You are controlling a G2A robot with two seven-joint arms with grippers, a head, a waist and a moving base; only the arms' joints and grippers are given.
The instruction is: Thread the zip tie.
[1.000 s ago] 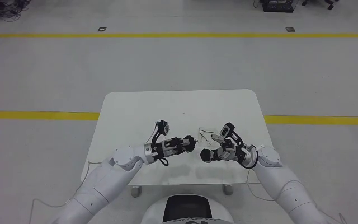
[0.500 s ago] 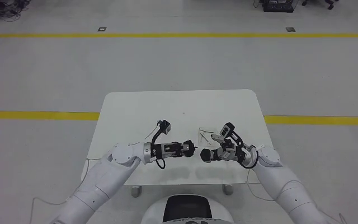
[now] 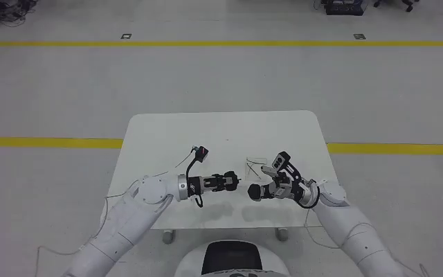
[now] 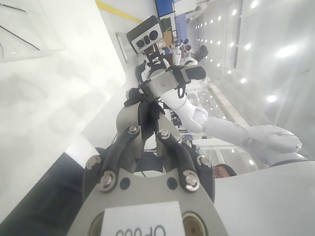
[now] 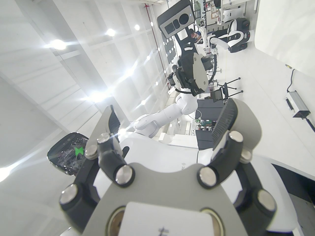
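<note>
Top view: two claws face each other, tip to tip, above the front half of the table (image 3: pixel 208 131).

The left gripper (image 3: pixel 235 181) hangs near the middle of the front edge with its fingers (image 4: pixel 128 114) pressed together. The left wrist view is too dark between the pads to tell whether anything thin is pinched there. The right gripper (image 3: pixel 253 190) sits just beside it toward the right edge, close but apart, and in its own wrist view its claw (image 5: pixel 171 106) stands wide apart, holding nothing. A clear tray (image 3: pixel 261 161) lies flat on the table just behind the right gripper. What looks like a zip tie (image 4: pixel 22 39) — a thin dark strip — lies inside the tray.
</note>
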